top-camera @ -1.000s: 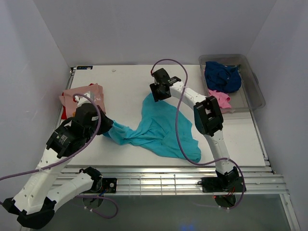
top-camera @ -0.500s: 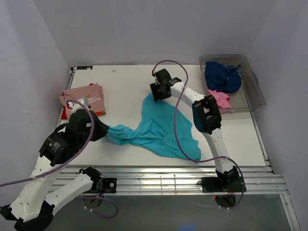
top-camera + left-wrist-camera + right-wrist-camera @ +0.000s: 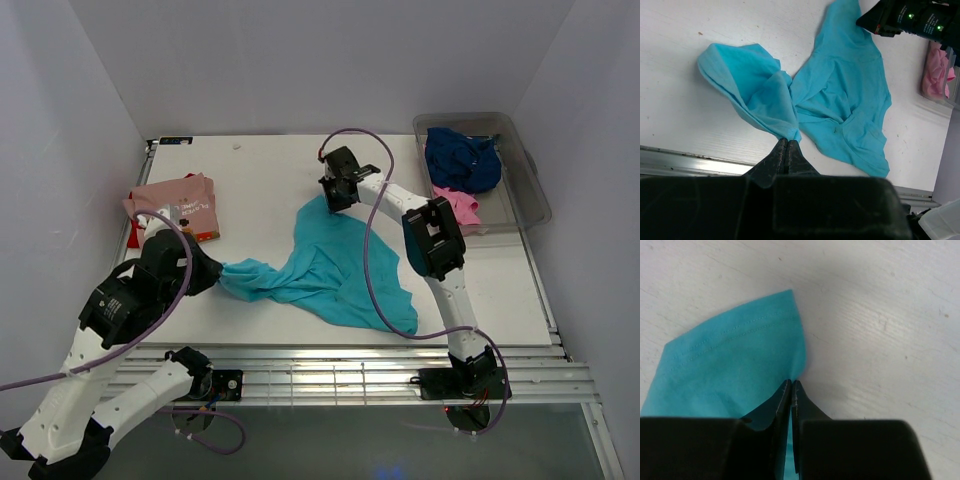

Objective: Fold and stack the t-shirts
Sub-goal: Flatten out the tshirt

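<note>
Far left of the bench (image 3: 262, 168): salmon-pink t-shirt (image 3: 172, 203), folded, lying flat against the left edge. It is near the left arm but apart from it.

Left end effector (image 3: 786, 149): fingers pressed together, pinching a gathered fold of the turquoise t-shirt (image 3: 330, 262). In the left wrist view the cloth bunches into a point right at the tips. The grip sits low at the shirt's near-left end.

Turquoise t-shirt: crumpled and unfolded at mid-bench. Its long axis runs on a diagonal from the left grip, near and left, to the far tip at centre. The bulk sags off that line toward the near right, where a loose lobe lies unheld.

Right end effector (image 3: 791, 389): fingers closed on the edge of the far tip beside a stitched hem, with bare bench just beyond. Each arm holds the end nearest it, and the shirt lies between the two.

Judgement: the next move turns on this diagonal. Drawing the two grips apart along it should tension the cloth. The free lobe lies nearer the right arm's base than either grip, so it may trail or twist.

Far right: clear tub (image 3: 537, 190) holding a navy t-shirt (image 3: 462, 158) and a bright pink t-shirt (image 3: 458, 205), not yet folded.
</note>
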Controlling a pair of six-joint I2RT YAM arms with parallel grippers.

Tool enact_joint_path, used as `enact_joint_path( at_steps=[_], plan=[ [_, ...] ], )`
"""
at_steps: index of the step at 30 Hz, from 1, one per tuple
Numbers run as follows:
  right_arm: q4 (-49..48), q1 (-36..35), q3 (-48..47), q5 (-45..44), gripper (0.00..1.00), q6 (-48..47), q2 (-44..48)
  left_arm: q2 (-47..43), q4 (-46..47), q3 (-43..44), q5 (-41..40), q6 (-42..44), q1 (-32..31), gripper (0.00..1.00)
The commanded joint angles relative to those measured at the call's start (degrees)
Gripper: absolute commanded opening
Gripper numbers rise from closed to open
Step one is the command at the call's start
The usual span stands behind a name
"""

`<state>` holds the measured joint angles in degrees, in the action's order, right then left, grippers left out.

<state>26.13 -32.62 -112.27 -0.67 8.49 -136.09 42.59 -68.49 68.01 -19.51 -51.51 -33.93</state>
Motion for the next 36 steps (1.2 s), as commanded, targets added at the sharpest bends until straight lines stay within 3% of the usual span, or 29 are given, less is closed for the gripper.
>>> enact_joint_path(
  at_steps=[1,6,10,13,17,25,31,36],
  plan=[
    [6.99,-0.07,-0.13,-4.86,0.08,-0.23,4.77,1.0,0.98,1.25,-3.69,1.4,0.1,0.0],
    [16.12,0.98,-6.03,-13.9,0.08,-1.2,13.2,5.3,1.87,6.07,-10.1,5.27,0.1,0.0],
    [20.35,3.26,-8.58,-16.56,0.08,-1.89,24.52,8.47,4.23,10.21,-17.91,11.06,0.1,0.0],
    [24.39,4.93,-12.09,-18.66,0.08,-3.65,30.33,10.32,9.41,11.53,-18.9,16.95,0.1,0.0],
    [26.52,5.64,-14.21,-19.9,0.08,-5.24,37.99,12.51,16.96,16.18,-13.3,22.67,0.1,0.0],
    [28.18,5.55,-14.12,-13.58,0.08,-6.2,55.48,14.1,21.73,31.03,0.16,32.16,0.1,0.0],
    [31.96,5.55,-15.17,-9.09,0.08,-5.68,64.63,14.89,20.69,39.99,7.54,32.87,0.1,0.0],
    [33.29,5.46,-20.18,-6.46,0.08,-3.31,68.93,15.33,18.05,43.26,14.76,28.49,0.1,0.0]
  ],
)
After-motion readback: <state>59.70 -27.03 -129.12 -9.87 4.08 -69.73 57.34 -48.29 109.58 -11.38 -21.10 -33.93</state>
